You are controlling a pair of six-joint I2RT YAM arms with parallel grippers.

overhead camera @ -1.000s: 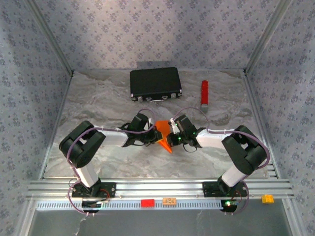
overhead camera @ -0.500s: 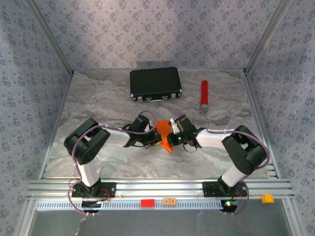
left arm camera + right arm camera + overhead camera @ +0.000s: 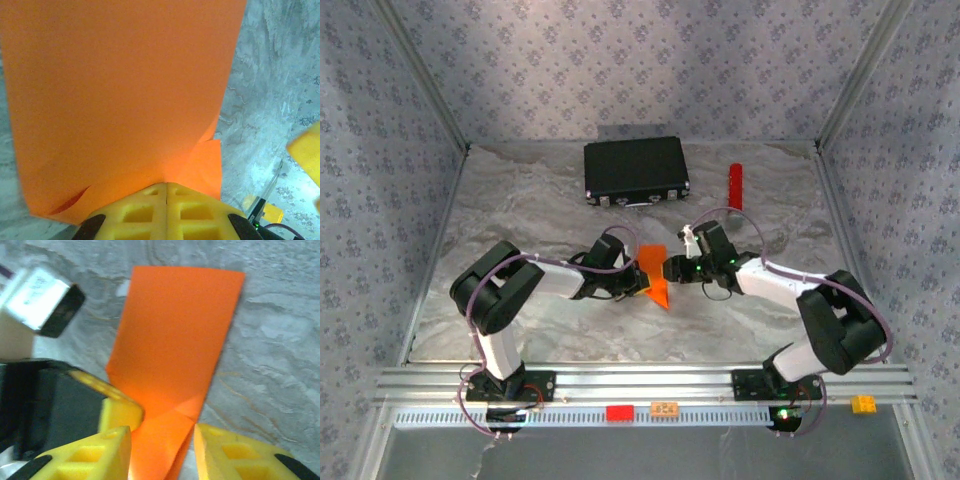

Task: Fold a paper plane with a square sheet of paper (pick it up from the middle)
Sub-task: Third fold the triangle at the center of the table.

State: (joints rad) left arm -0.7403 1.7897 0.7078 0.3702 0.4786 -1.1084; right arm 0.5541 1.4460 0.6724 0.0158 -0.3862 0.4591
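- Paper comes first: the thin, bright orange sheet of paper, creased and with a pointed lower end, sits between the two arms near the middle of the marbled grey tabletop.
- On the left wrist view, the left arm's fingers are pressed together and clamped on the sheet's near edge. The rest of the sheet fans out ahead of them.
- The right arm's fingers stand apart, one on either side of the sheet's folded corner, and neither seems to press it.
- That view is blurred, so I cannot say whether the paper's point touches the tabletop.
- I judge the sheet to be almost weightless and floppy. It would crumple or tear easily under a hard pull, and its faces look slick enough to slide out of a light pinch.
- I would take hold on the doubled layers beside the centre crease, where it is stiffest, and not on a loose single edge.
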